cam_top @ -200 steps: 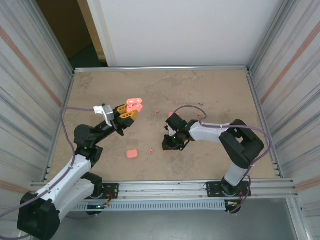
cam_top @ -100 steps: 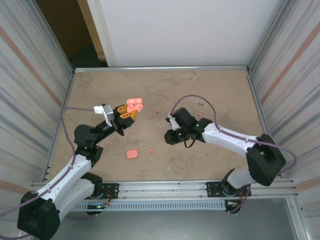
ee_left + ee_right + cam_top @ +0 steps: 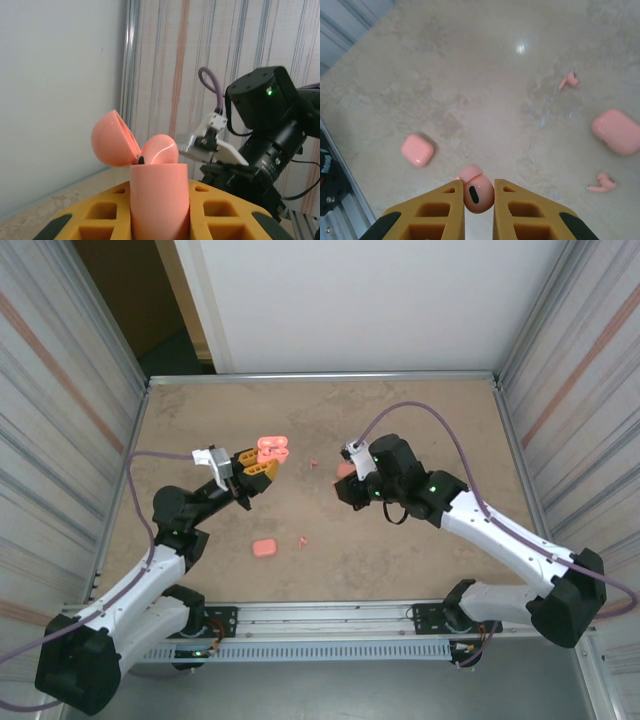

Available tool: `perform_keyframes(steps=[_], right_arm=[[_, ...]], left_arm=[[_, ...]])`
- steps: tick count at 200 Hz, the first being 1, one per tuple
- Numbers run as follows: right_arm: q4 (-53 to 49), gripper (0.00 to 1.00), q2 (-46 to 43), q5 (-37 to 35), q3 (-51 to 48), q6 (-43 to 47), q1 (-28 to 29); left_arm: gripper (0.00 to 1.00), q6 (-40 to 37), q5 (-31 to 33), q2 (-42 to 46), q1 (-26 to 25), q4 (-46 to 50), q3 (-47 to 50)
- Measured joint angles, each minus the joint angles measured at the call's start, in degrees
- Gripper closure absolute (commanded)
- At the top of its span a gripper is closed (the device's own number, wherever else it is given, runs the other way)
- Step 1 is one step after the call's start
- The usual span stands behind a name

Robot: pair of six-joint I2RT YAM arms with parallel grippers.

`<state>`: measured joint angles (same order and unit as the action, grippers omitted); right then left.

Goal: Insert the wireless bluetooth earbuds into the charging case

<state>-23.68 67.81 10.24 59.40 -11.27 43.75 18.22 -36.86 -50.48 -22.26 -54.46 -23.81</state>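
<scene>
Nearest the bases, a closed case (image 3: 264,547) and a loose bud (image 3: 303,539) lie on the table (image 3: 420,540), beside the point for this step. Further out, the right gripper (image 3: 479,189) pinches a held bud (image 3: 478,196) above the table, and the left gripper (image 3: 256,469) clamps the open case (image 3: 159,200), lid (image 3: 112,140) swung back. The insertion likely goes best if the right arm lines the stem up with a free well, descends straight, and releases only once seated; a far bud (image 3: 313,462) lies beyond.
</scene>
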Motion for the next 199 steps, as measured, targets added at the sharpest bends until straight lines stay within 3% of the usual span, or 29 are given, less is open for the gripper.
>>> perform_keyframes(steps=[199], right_arm=[[5.7,0.85,0.7,-1.6,16.9,17.0,3.3]], left_arm=[[1.00,0.7,-0.8,-2.9,-1.5,-1.3,-0.8]])
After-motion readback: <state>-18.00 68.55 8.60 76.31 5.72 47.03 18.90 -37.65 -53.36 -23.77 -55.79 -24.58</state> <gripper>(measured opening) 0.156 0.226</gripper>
